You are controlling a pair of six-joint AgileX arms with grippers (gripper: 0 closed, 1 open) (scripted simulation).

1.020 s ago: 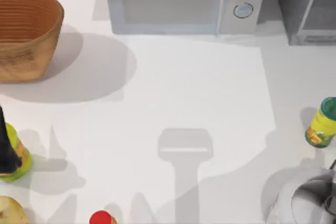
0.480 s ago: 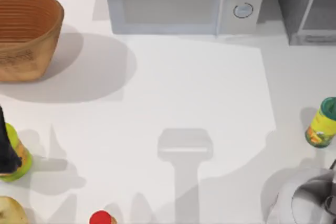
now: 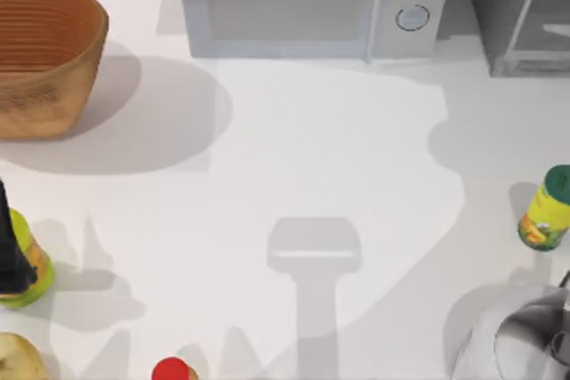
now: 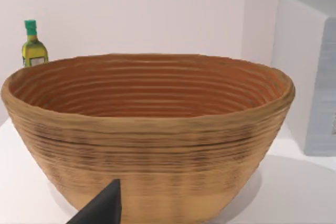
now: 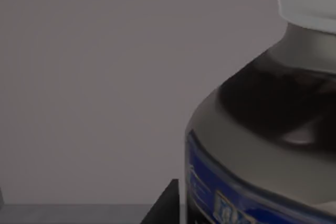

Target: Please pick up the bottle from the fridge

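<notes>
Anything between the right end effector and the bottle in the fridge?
Nothing visible. In the right wrist view the bottle looms close, white cap at the top, against the fridge's grey inner wall. One dark fingertip sits right beside the bottle's blue label.

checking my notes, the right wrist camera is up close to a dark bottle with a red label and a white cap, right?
Not quite: the label is blue, not red. The right wrist view shows the bottle up close, dark-bodied, with a blue label band low on its body and a white cap at the top.
</notes>
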